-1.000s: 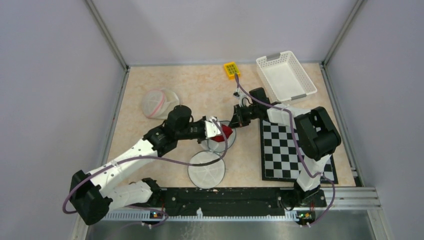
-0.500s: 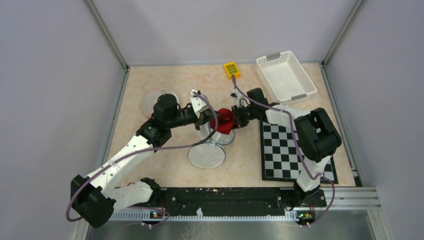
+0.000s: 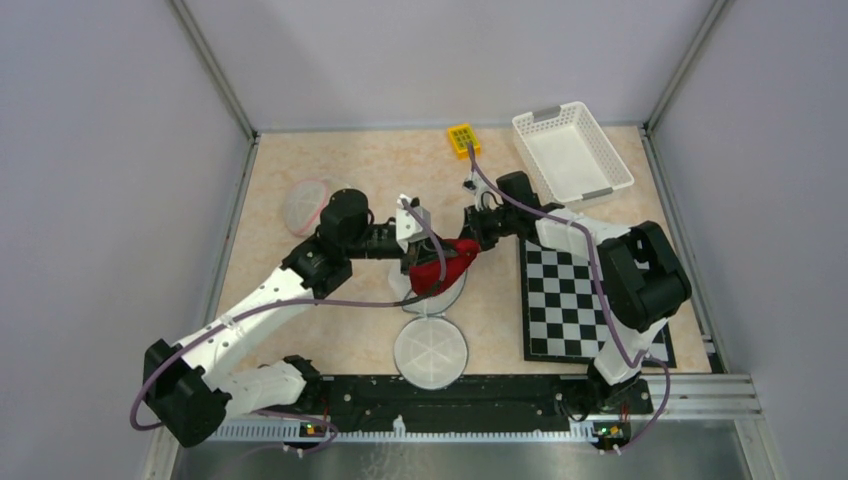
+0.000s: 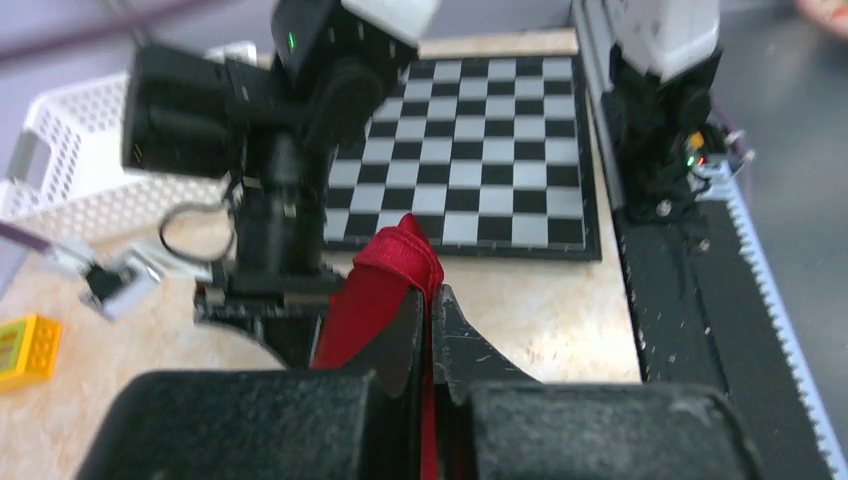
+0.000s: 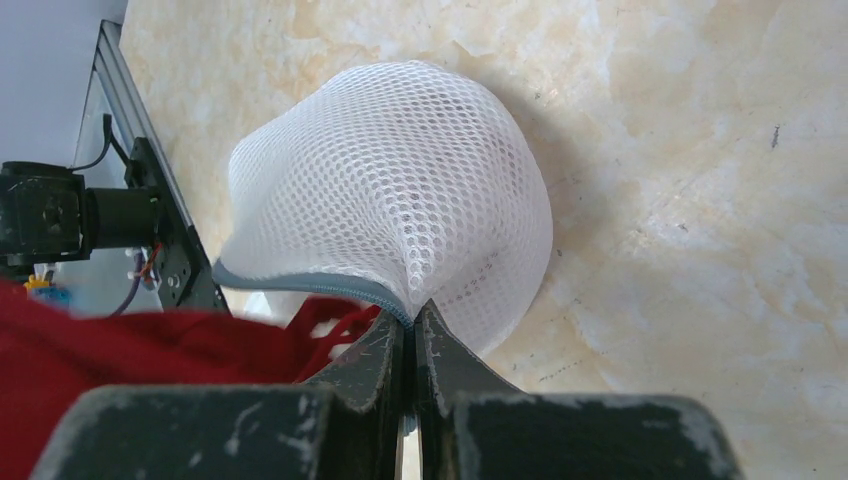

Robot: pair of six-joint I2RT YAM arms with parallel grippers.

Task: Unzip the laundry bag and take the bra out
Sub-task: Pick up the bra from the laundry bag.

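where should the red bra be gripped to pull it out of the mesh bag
Probably the bunched fold of the red bra that sticks out past the zippered rim of the mesh laundry bag, approached from the left arm's side. The left end effector is shut on that fold, and the right end effector pinches the rim opposite.

1. Left wrist: the bra [image 4: 385,275] loses its lower end behind your left tool [image 4: 430,300]; the right arm [image 4: 285,120] is blurred; the left edge cuts the basket [image 4: 60,160] and block [image 4: 25,345].
2. Right wrist: the bra is a red blur cut by the left edge, and the bag [image 5: 400,190] drops its near rim behind your right tool [image 5: 412,318].
3. From above, your right arm covers part of the mat [image 3: 560,310], and the bag's zipper is too small for you to tell.
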